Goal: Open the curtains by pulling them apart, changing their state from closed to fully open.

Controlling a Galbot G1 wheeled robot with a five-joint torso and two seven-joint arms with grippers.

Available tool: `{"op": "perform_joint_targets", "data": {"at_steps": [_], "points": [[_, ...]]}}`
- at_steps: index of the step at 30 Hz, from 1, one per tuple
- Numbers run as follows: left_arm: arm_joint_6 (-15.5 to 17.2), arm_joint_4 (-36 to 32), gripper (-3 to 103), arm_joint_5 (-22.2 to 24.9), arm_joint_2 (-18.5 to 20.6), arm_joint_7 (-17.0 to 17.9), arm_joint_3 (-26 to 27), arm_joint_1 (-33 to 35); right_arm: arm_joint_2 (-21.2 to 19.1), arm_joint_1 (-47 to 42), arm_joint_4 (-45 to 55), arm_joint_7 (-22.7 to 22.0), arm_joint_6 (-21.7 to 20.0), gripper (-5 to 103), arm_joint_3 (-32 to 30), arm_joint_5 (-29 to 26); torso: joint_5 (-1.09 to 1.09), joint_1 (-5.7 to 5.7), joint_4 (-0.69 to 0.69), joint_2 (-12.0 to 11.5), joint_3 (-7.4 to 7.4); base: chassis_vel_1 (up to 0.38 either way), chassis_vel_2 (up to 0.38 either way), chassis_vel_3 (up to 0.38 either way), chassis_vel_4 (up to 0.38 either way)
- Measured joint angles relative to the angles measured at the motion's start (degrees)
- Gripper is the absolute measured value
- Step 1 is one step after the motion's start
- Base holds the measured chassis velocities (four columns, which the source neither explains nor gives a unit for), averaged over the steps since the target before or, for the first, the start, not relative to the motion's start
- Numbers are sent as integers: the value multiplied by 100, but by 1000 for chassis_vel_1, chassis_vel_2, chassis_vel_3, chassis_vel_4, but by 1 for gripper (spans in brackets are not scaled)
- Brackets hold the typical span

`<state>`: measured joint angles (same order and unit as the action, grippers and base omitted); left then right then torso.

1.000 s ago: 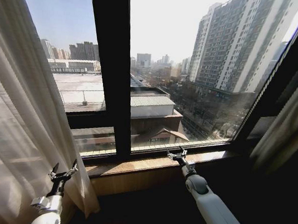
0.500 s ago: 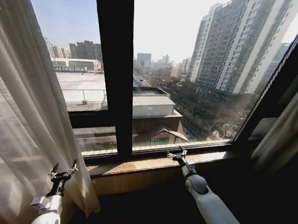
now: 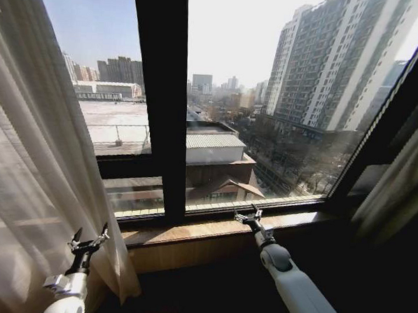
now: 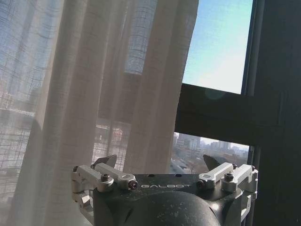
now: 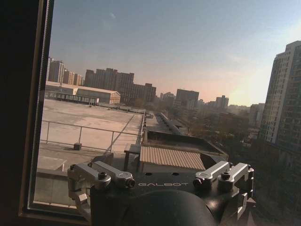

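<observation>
The left curtain (image 3: 34, 154), sheer and cream with long pleats, hangs drawn to the left side of the window. Its inner edge reaches down beside my left gripper (image 3: 89, 239). That gripper is open and holds nothing, just in front of the fabric's lower folds. In the left wrist view the curtain (image 4: 94, 94) hangs close ahead of the open left gripper (image 4: 160, 162), apart from its fingers. The right curtain (image 3: 397, 187) hangs gathered at the far right, in shadow. My right gripper (image 3: 248, 216) is open over the window sill, facing the glass, as the right wrist view of the gripper (image 5: 162, 165) confirms.
A dark vertical window post (image 3: 160, 91) divides the uncovered glass. The wooden sill (image 3: 212, 230) runs below it, with a dark wall underneath. Buildings and sky lie beyond the pane.
The whole head picture is almost unchanged. Both arms and the curtains keep their places.
</observation>
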<state>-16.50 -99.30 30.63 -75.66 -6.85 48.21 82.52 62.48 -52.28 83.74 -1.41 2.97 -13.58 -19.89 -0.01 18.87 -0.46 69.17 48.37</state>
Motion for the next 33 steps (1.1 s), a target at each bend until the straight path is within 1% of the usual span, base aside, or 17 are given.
{"op": "perform_joint_targets", "data": {"at_steps": [33], "points": [[0, 0, 100, 0, 0, 0, 0, 0, 0, 0, 0, 0, 0, 100, 0, 0, 0, 0, 0, -1, 0, 0, 0, 0, 0]]}}
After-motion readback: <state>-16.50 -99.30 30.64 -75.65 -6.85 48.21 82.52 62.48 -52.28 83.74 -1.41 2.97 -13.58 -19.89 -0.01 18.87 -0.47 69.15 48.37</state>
